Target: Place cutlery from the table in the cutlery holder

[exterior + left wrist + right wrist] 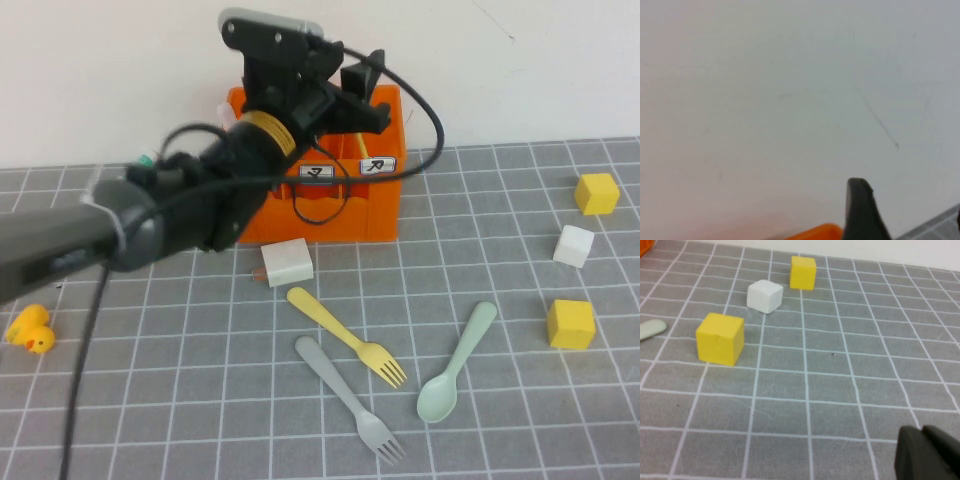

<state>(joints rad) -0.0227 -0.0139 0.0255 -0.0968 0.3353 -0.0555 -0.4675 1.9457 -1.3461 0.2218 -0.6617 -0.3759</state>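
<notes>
While the left arm reaches across from the tabletop's [500, 400] left edge, its left tool [350, 95] hangs over the orange cutlery holder [375, 210] at the far edge; tips spread, nothing pinched. A slim pale-yellow handle [362, 143] stands upright inside the holder, just beside the tool. Nearer the front edge lie a yellow fork [345, 335], grey fork [350, 397] and mint spoon [458, 360], apart from one another. Right tool [927, 452]: only a dark tip shows low over the right side; tips pressed together.
</notes>
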